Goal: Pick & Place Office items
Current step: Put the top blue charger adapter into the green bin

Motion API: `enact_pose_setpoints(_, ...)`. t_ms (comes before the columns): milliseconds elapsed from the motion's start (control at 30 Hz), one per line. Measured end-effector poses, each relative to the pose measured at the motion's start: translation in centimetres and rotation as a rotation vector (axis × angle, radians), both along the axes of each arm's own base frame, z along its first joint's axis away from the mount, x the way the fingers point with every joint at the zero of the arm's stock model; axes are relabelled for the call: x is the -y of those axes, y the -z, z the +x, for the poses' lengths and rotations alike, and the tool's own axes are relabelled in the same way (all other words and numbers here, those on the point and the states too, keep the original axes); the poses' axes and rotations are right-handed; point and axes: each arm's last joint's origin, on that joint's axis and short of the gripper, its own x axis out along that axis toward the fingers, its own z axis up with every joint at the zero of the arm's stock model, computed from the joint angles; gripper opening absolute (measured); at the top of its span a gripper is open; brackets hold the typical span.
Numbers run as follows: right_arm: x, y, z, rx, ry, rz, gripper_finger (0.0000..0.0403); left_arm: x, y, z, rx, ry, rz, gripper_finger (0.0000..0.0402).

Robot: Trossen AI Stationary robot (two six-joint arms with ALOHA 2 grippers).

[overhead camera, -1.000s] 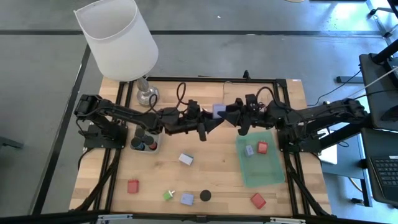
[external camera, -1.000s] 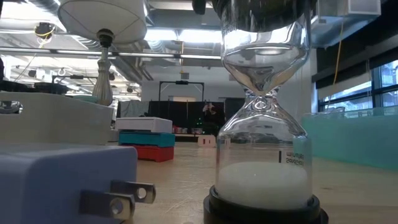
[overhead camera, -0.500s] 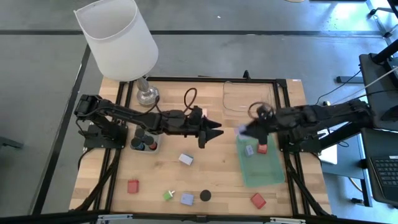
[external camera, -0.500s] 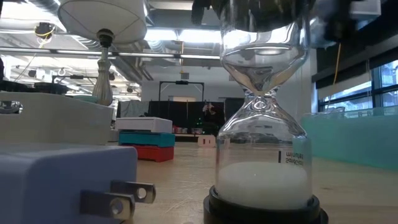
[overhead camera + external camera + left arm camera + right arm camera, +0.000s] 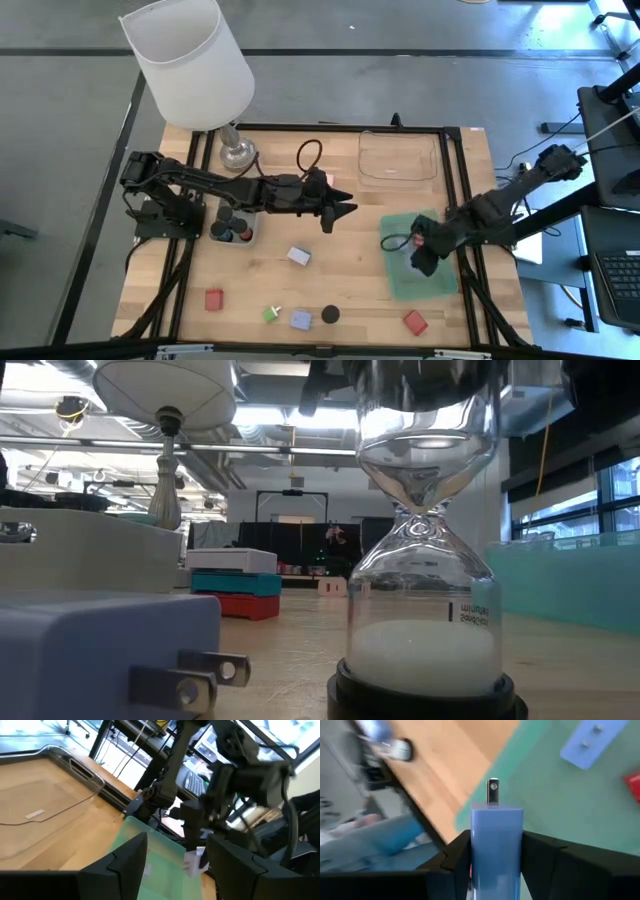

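1. Landmark: the green tray (image 5: 435, 282), toward the table's right side.
2. Right gripper (image 5: 420, 258) hangs over the green tray, jaws clamped on a lilac-blue plug block (image 5: 496, 845), its metal prong pointing away from the wrist.
3. In the tray: a second lilac-blue block (image 5: 591, 742) and a red block (image 5: 420, 239), partly hidden under the arm.
4. Left gripper (image 5: 343, 208) is left of the tray, over bare wood, jaws narrowly parted, empty.
5. Loose items left of the tray: pale block (image 5: 298, 256), red block (image 5: 214, 299), green bit (image 5: 271, 314), lilac block (image 5: 300, 320), black round cap (image 5: 329, 314).
6. Another red block (image 5: 415, 322) lies just below the tray.
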Motion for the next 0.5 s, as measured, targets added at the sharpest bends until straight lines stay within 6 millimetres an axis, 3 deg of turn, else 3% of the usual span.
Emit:
enact_pose_setpoints(233,-1.6,3.5,1.5,-0.166,-0.077,-0.160,0.0128,-0.7,0.0,0.0,0.000,-0.020,0.000,0.0200)
enact_pose_setpoints(500,-2.3,6.5,2.9,-0.234,-0.165,-0.334,0.0132,-2.1,0.0,0.1,0.000,-0.056,0.000,0.0197)
